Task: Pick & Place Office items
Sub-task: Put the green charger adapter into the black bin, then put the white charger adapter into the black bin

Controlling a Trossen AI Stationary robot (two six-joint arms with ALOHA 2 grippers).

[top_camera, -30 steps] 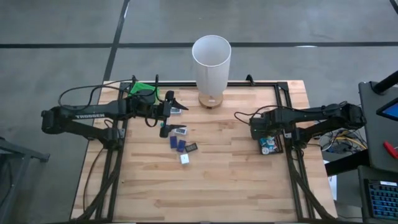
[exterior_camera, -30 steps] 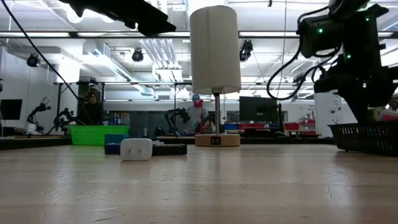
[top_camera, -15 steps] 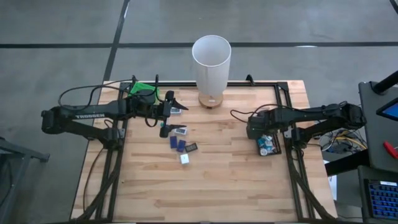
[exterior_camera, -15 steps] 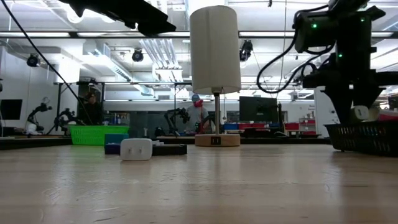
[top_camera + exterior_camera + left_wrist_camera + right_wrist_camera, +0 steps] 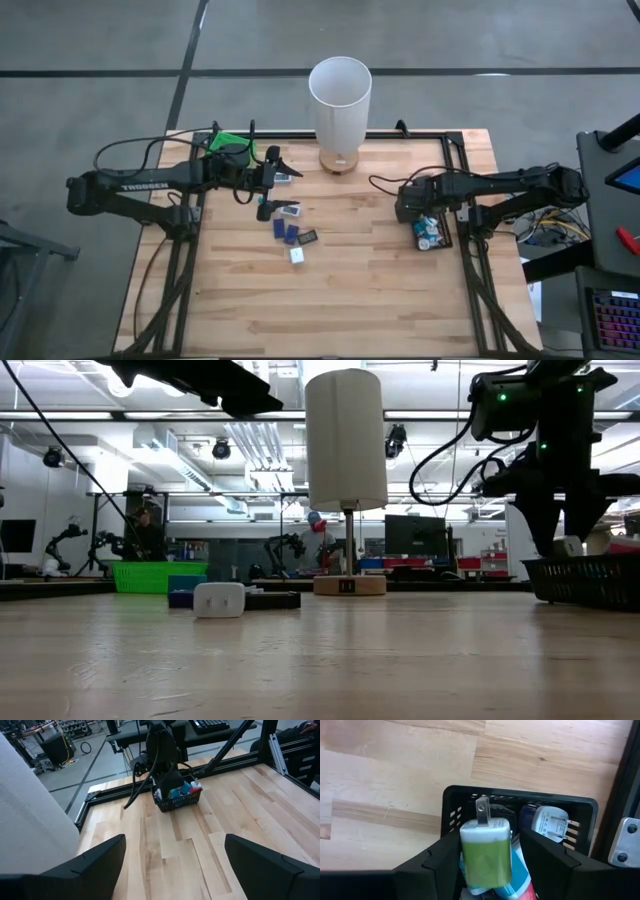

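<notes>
High view: left arm (image 5: pixel 120 188) reads TROSSEN; office items (image 5: pixel 290 232) lie mid-table.

Left wrist view: left gripper (image 5: pixel 172 865) jaws apart, empty.

Right wrist view: right gripper (image 5: pixel 487 857) jaws flank green charger (image 5: pixel 486 852), contact unclear, over black basket (image 5: pixel 455 805) holding white plug (image 5: pixel 549 822).

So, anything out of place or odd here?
Nothing stands out. Loose items lie mid-table; the right gripper has a green charger between its fingers above the black tray; the left gripper waits open.

a green-and-white plug block (image 5: pixel 485 851), prongs pointing away, sits between the right claw's (image 5: pixel 487 862) fingers over piled pieces; more small blue and white pieces (image 5: pixel 291 226) lie just beside the left claw (image 5: pixel 272 182).
</notes>
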